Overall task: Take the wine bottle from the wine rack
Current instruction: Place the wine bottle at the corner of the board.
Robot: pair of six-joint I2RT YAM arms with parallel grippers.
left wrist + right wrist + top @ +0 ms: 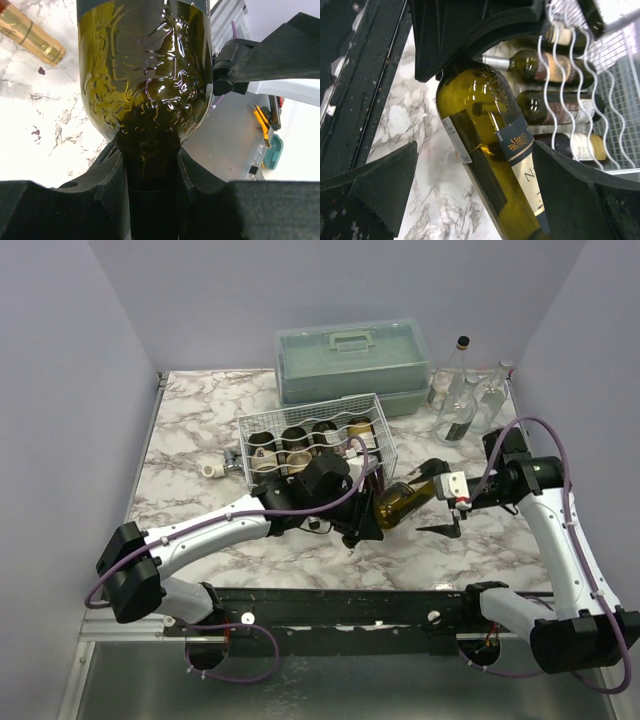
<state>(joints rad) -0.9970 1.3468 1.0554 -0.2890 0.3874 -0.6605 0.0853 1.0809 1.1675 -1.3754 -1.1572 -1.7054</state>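
Observation:
A green-glass wine bottle [405, 502] with a dark blue and cream label [520, 145] hangs tilted over the marble, just in front of the white wire wine rack [310, 425]. My left gripper [150, 160] is shut on its neck, black fingers [107, 180] on either side, and the bottle's shoulder [145, 75] fills the left wrist view. My right gripper [475, 150] stands open with the bottle's body [490, 150] between its spread fingers, the one by the label close against it. Several other bottles [540, 65] lie in the rack [570, 75].
A grey-green plastic case [352, 362] with a handle sits behind the rack. Clear glass bottles [460, 390] stand at the back right. A small cream object [212, 470] lies left of the rack. A gold-foil bottle neck [32, 35] lies beside the held bottle.

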